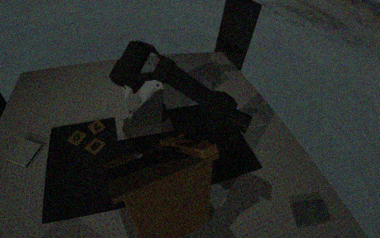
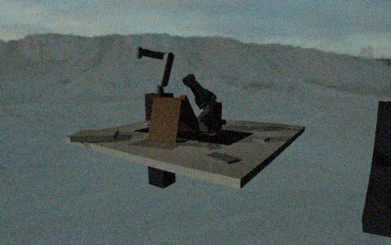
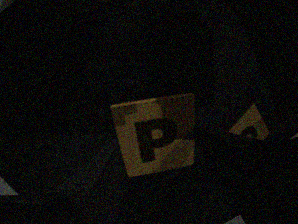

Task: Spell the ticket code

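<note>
A yellow-brown tile marked P (image 3: 157, 136) fills the middle of the wrist view, turned slightly. My gripper (image 3: 157, 137) is shut on this P tile; its fingers are almost lost in the dark. Part of another lettered tile (image 3: 251, 125) shows to its right. Three loose tiles (image 1: 77, 137) (image 1: 96, 127) (image 1: 95, 146) lie on the black board (image 1: 72, 192) at its left; their letters are too dim to read. The fingertips are hidden in the top and exterior views. The rail cannot be made out clearly, and no ticket code can be read.
A large orange-brown panel (image 1: 172, 200) (image 2: 164, 119) stands at the front of the board and hides part of it. A flat dark square (image 1: 310, 209) (image 2: 223, 157) lies on the counter (image 1: 279, 216) (image 2: 197, 162). A pale flat object (image 1: 23, 152) lies left of the board.
</note>
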